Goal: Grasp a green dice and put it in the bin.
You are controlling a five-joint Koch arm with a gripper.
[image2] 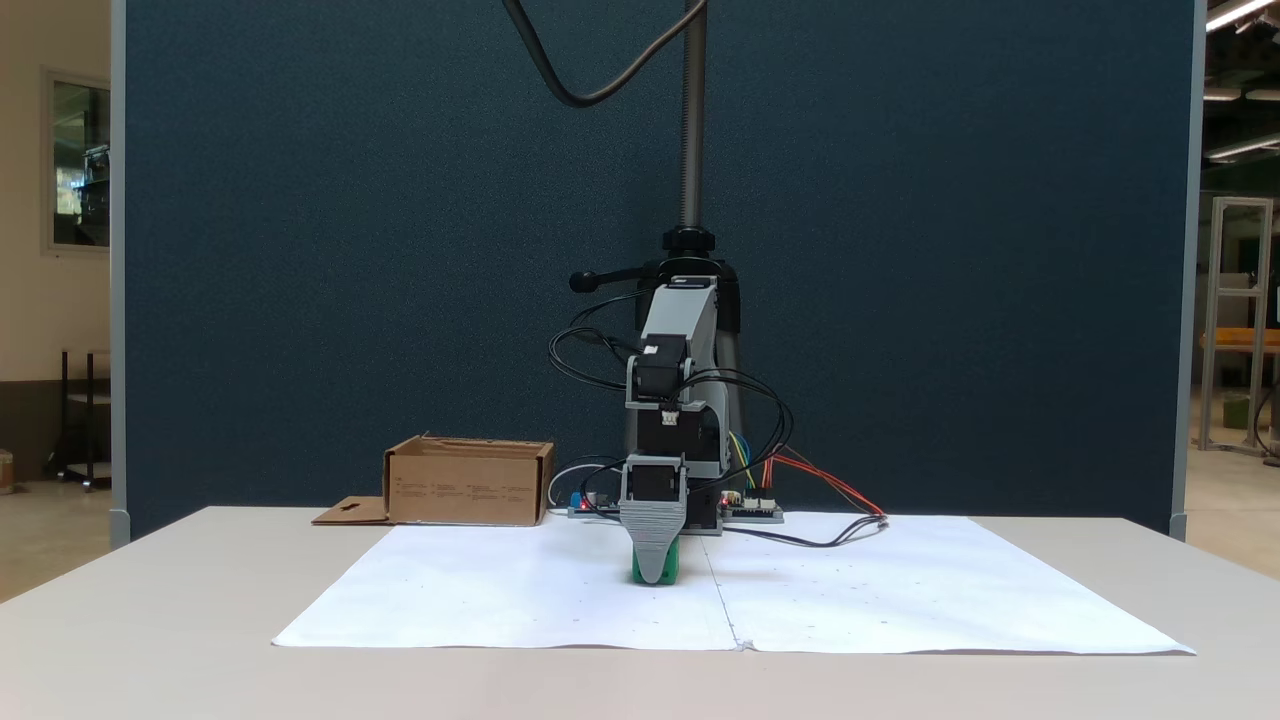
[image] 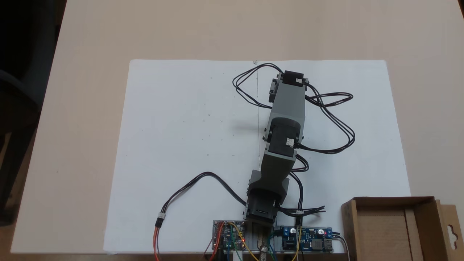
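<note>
Arm stretched out over the white paper (image2: 500, 590), gripper (image2: 655, 572) lowered to the sheet at the front of the arm. Dice (image2: 670, 570) down on the paper at the gripper tip, green showing on both sides of the front jaw. Jaws lined up one behind the other toward the camera; pinching or merely straddling cannot be told. Bin (image: 391, 228) at the near right corner in a fixed view, well apart from the dice, nothing visible inside. Judged stage: reach done, grasp unconfirmed. Outstanding: lift, carry across, release into bin.
</note>
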